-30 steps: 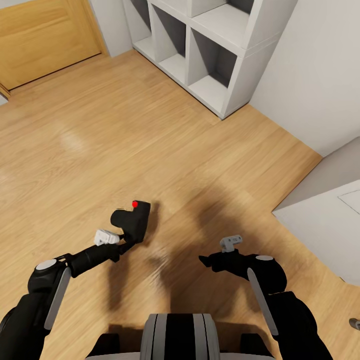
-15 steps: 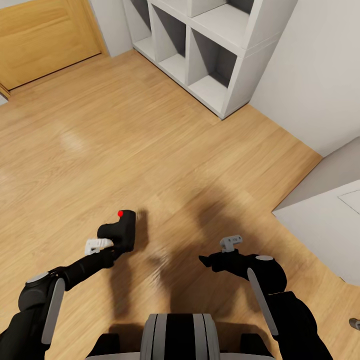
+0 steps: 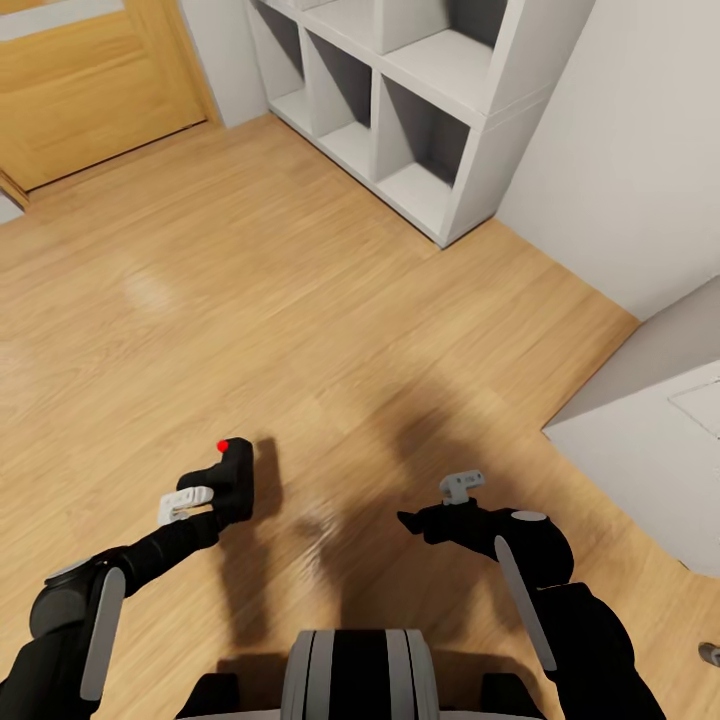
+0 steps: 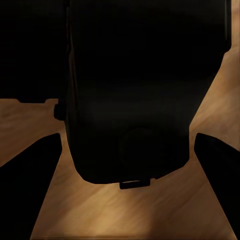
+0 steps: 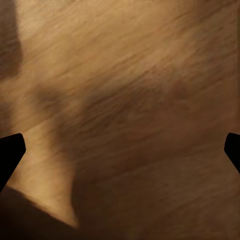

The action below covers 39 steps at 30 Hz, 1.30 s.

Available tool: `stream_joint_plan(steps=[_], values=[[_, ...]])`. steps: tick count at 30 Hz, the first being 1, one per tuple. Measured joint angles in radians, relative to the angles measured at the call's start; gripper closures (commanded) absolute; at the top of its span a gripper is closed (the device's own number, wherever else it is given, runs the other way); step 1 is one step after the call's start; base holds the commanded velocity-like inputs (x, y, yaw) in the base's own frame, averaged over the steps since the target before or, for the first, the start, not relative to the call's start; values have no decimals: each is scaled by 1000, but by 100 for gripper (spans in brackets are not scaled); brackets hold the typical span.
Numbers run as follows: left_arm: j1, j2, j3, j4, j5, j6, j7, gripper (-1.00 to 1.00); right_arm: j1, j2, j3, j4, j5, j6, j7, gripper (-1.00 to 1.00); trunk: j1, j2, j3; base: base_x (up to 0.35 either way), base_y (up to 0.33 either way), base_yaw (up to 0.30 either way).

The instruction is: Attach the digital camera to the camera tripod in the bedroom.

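You've got the digital camera [image 3: 232,478] in your left pincer [image 3: 205,500], carried low over the wood floor [image 3: 330,300] at the near left of the head view, red button [image 3: 222,445] facing up and away from you. In the left wrist view the camera's black body [image 4: 135,90] sits right between the two fingers [image 4: 30,170], so that pincer is clamped on it and the grip looks solid from here.

Your right pincer [image 3: 425,520] hangs at the near right with nothing in it. In the right wrist view the fingertips [image 5: 10,152] sit way out at the edges with bare floor between them, so it's spread wide.

Step-wise, I'd say you're in the carry phase: camera picked up, not mounted yet. Ahead of you there's a white cube shelf [image 3: 420,110] against the far wall, an oak door [image 3: 90,90] at the far left, and a white surface [image 3: 650,440] at the right.

Next move, I reckon, is turning the base or head to go looking for the camera tripod, then bringing the camera in over its head with the underside facing down. Keep the arm tucked while you drive so the camera doesn't clip the shelf.
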Motion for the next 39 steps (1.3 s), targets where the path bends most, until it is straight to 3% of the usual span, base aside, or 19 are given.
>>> stream_joint_plan(steps=[20,29,39], values=[[57,-15,-5,-9,3,0,13,100,8,3,13,0,0,-7,3,-100,-9,5,77,0,0,0],[79,-18,-7,-10,1,-3,14,100,9,3,16,0,0,-1,4,-100,-43,67,106,0,0,0],[98,-41,-6,-10,2,-4,16,100,9,3,16,0,0,4,4,-100,-82,137,137,0,0,0]])
